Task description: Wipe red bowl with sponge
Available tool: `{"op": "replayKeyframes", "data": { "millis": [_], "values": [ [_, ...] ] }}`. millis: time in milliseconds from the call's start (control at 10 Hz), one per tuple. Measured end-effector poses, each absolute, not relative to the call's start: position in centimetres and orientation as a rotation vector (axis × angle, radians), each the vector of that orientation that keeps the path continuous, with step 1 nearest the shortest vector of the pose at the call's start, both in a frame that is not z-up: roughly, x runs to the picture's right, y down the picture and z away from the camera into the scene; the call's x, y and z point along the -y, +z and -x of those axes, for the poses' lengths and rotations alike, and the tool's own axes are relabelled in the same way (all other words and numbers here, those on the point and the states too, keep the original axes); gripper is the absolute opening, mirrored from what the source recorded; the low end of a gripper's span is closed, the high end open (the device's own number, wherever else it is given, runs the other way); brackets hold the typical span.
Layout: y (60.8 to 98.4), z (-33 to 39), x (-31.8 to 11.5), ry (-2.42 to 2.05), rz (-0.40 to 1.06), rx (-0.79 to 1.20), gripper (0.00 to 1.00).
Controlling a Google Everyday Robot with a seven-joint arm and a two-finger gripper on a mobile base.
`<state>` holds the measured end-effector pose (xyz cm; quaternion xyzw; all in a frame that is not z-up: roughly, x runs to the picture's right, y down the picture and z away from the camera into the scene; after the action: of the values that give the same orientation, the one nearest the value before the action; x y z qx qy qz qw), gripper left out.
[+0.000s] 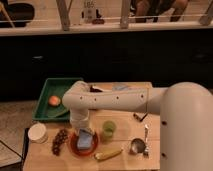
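Observation:
The red bowl (75, 148) sits near the front left of the wooden table. The light-blue sponge (85, 140) lies inside it, pressed down by my gripper (83, 131), which comes straight down over the bowl from my white arm. The gripper appears shut on the sponge. Much of the bowl is hidden under the sponge and the gripper. A green cup (108, 129) stands just right of the bowl.
A green tray (46, 114) with an orange fruit (54, 100) is at the back left. A white round container (37, 132), dark grapes (59, 140), a banana (108, 154) and a metal cup (136, 146) surround the bowl. My arm's large white body fills the right.

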<state>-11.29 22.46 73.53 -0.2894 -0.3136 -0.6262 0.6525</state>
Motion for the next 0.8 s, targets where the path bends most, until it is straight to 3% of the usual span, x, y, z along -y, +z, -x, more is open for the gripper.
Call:
{"op": "replayKeyframes", "data": {
  "millis": [500,800],
  "values": [
    [76.9,12.0,-19.8,-1.386,0.569,0.698,0.00],
    [77.1,15.6,-20.5,-1.443,0.533,0.782,0.00]
  ]
}}
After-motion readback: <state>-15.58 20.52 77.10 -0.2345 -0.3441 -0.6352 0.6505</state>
